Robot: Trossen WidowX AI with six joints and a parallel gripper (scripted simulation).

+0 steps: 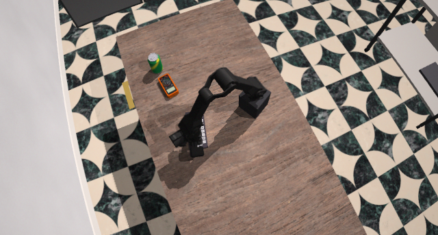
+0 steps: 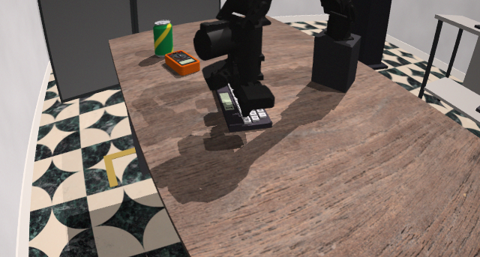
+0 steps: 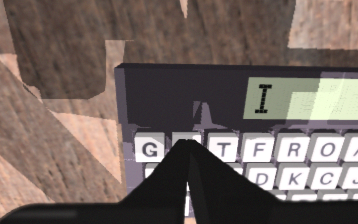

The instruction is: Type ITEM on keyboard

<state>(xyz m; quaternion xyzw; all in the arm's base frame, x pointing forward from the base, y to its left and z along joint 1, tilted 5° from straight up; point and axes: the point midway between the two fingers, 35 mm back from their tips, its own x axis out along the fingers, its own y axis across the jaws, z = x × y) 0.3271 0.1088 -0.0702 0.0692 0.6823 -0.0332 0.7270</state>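
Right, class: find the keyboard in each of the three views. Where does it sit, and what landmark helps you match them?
Top: keyboard left of centre, mostly hidden under the arm; a strip of keys shows.
Exterior: keyboard centre, under the shut tool.
Wrist: keyboard fills the right half, display reading "I".
Shared landmark: the black arm above it; the orange multimeter appears only in top and exterior.
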